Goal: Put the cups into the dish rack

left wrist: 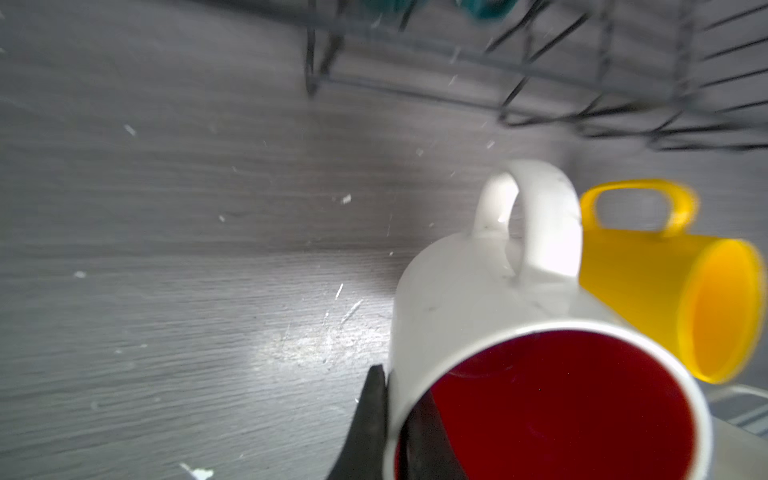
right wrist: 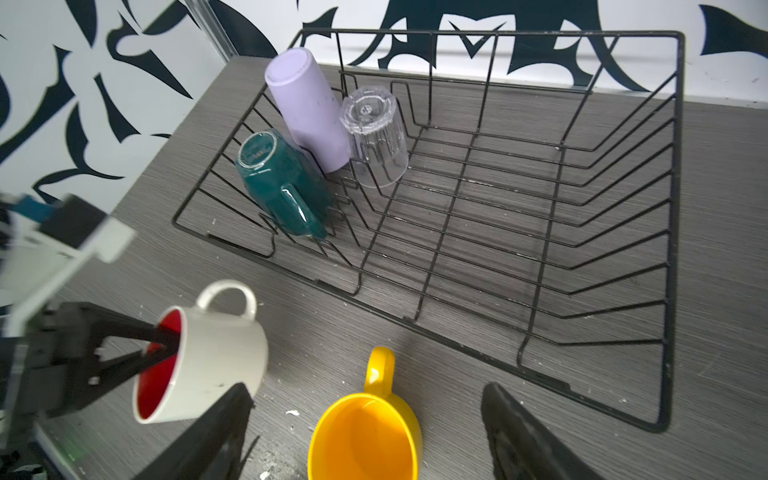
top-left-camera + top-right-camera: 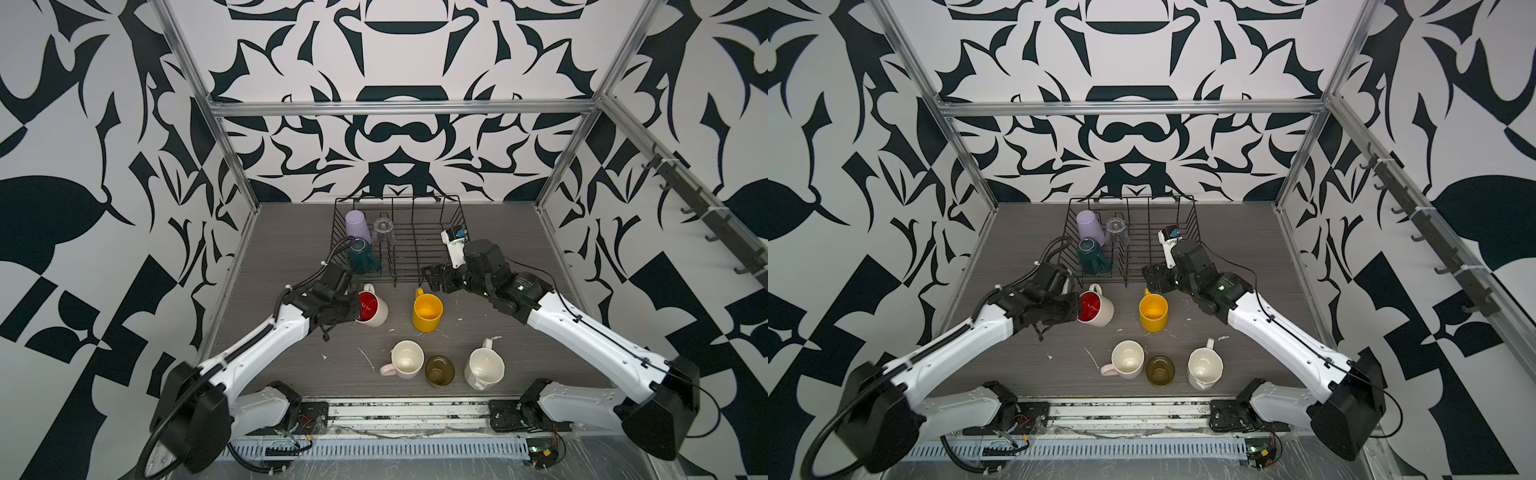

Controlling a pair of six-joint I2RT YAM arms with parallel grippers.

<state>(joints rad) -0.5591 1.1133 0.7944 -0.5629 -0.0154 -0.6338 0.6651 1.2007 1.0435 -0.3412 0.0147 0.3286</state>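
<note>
My left gripper (image 3: 355,309) is shut on the rim of the red-lined mug (image 3: 376,309), one finger inside and one outside (image 1: 395,415). The mug (image 2: 224,353) is tipped, its mouth toward the left arm. My right gripper (image 2: 368,390) is open above the upright yellow mug (image 2: 365,440), just in front of the dish rack (image 2: 675,208). In the rack's left end a lilac tumbler (image 3: 357,226), a clear glass (image 3: 383,232) and a dark green mug (image 3: 363,255) stand upside down.
Near the table's front edge stand a cream mug (image 3: 407,359), an olive glass (image 3: 439,370) and a white faceted mug (image 3: 484,368), all upright. Metal frame posts (image 3: 232,166) flank the table. The rack's right part (image 3: 428,249) holds nothing.
</note>
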